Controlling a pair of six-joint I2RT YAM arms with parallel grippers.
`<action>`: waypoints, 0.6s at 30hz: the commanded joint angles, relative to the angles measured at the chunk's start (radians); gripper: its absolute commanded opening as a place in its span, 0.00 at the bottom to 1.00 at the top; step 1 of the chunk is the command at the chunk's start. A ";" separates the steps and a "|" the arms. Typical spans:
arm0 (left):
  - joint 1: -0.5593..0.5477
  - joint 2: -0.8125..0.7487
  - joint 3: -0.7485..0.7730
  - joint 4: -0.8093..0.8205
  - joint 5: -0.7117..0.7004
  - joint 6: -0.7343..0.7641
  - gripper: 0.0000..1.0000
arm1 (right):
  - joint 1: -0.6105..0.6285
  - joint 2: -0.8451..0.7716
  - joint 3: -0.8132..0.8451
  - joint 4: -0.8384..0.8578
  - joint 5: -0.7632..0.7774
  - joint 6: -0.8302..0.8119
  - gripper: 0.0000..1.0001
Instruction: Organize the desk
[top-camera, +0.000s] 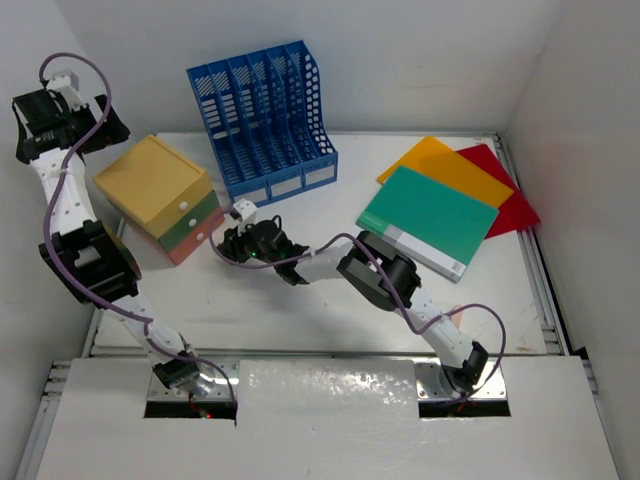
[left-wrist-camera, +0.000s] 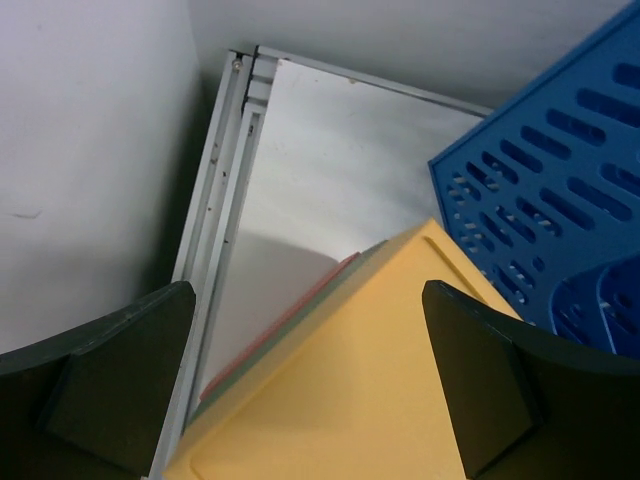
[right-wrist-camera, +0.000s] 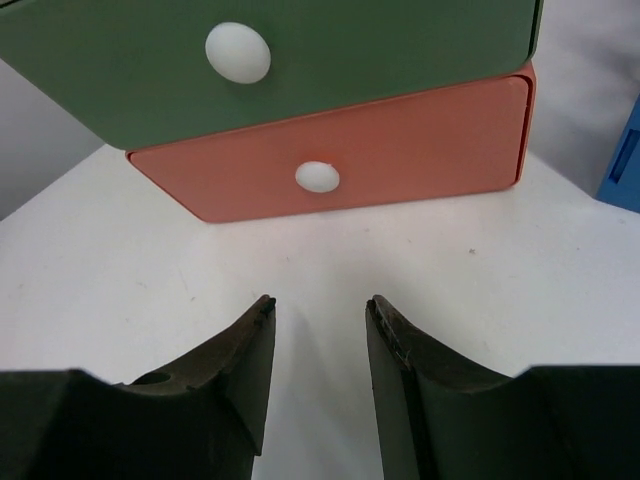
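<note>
The white desk (top-camera: 300, 310) holds a small drawer box (top-camera: 160, 195) with a yellow top, a green drawer and an orange drawer. My right gripper (top-camera: 238, 243) sits low on the desk just in front of the box. In the right wrist view it (right-wrist-camera: 320, 305) is open by a narrow gap, empty, and faces the orange drawer's white knob (right-wrist-camera: 317, 176); the green drawer's knob (right-wrist-camera: 238, 52) is above. My left gripper (top-camera: 95, 125) is raised at the far left. In the left wrist view it (left-wrist-camera: 310, 400) is wide open and empty over the box's yellow top (left-wrist-camera: 370, 380).
A blue slotted file rack (top-camera: 265, 120) stands behind the box, close on its right (left-wrist-camera: 560, 200). A green folder (top-camera: 430, 220), an orange folder (top-camera: 445, 170) and a red folder (top-camera: 505, 190) lie overlapped at the right. Metal rails (left-wrist-camera: 215, 210) and white walls bound the desk.
</note>
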 joint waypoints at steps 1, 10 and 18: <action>0.002 0.080 0.059 -0.068 -0.004 -0.004 0.97 | 0.003 -0.033 0.070 -0.003 -0.021 -0.003 0.41; -0.018 0.076 -0.108 -0.039 0.018 0.059 0.94 | 0.002 0.084 0.243 -0.079 0.014 -0.016 0.41; -0.061 0.012 -0.250 -0.018 0.021 0.113 0.88 | 0.003 0.069 0.245 -0.155 0.020 -0.113 0.41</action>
